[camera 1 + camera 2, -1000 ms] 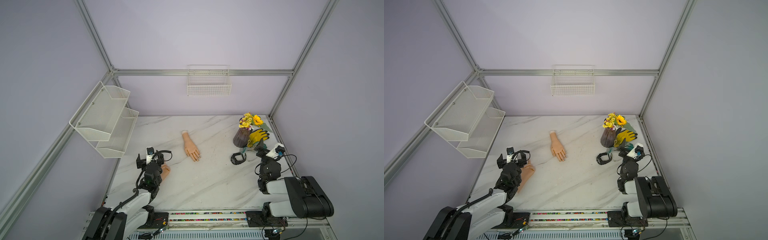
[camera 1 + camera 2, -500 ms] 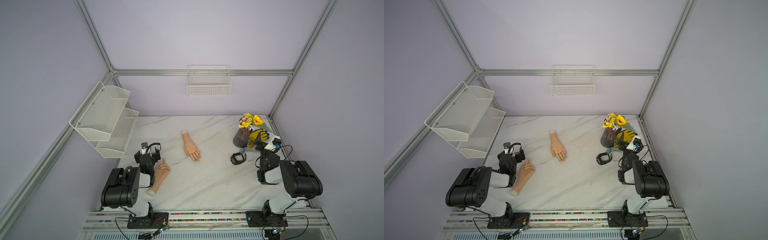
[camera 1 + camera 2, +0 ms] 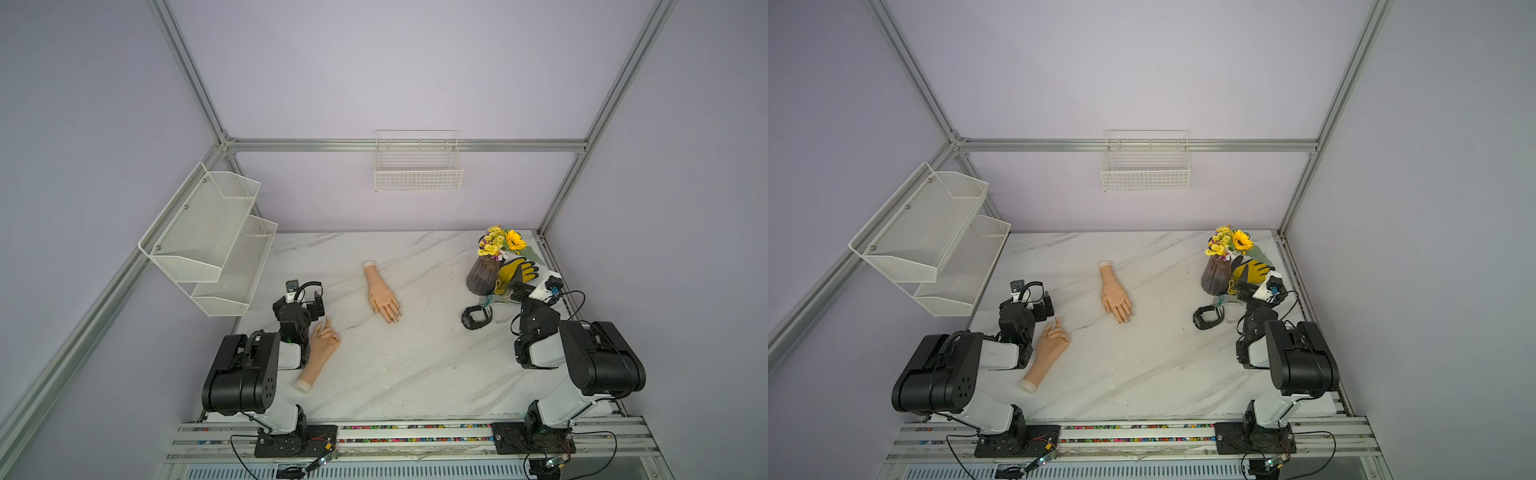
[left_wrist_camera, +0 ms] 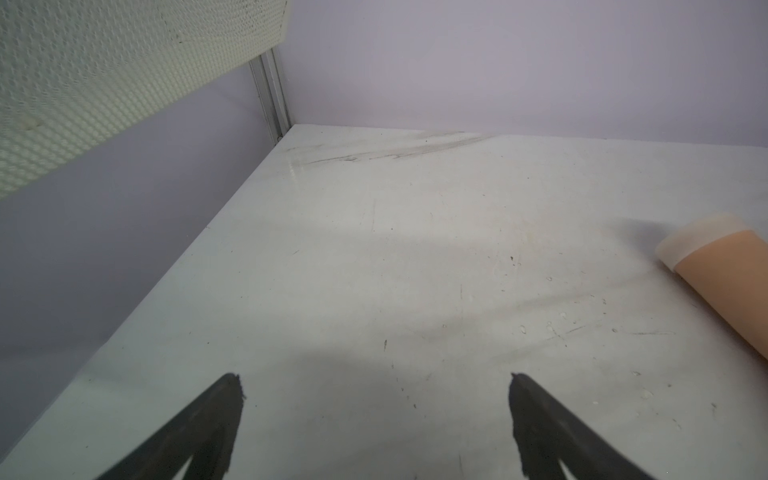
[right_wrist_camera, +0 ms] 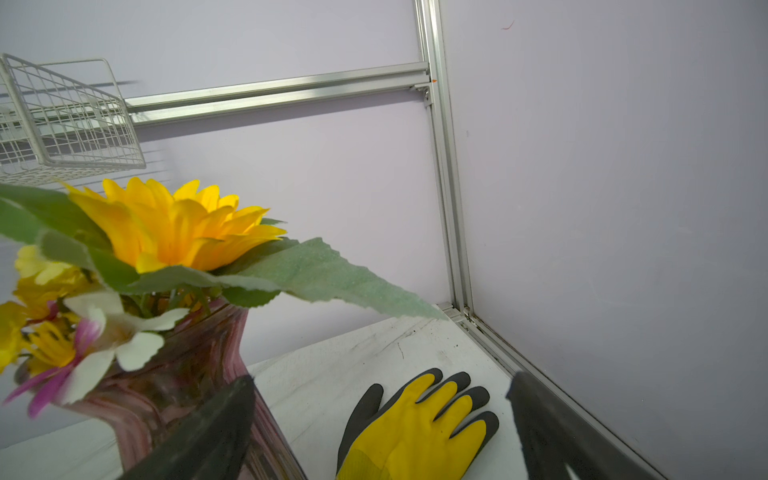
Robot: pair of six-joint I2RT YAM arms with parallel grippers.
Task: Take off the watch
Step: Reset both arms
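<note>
Left tool (image 4: 374,384) and right tool (image 5: 380,376) both gape empty; watch (image 3: 470,321) lies loose on the worktop (image 3: 415,374).
Left wrist view adds a mannequin wrist (image 4: 723,274); right wrist view, vase (image 5: 183,374) and yellow glove (image 5: 415,432). Only the top views show the watch: black, strap looped, beside the vase.

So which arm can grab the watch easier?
Right, probably. The watch lies on the table close to the right gripper, open by the vase. The left gripper, also open, is far across the table.
</note>
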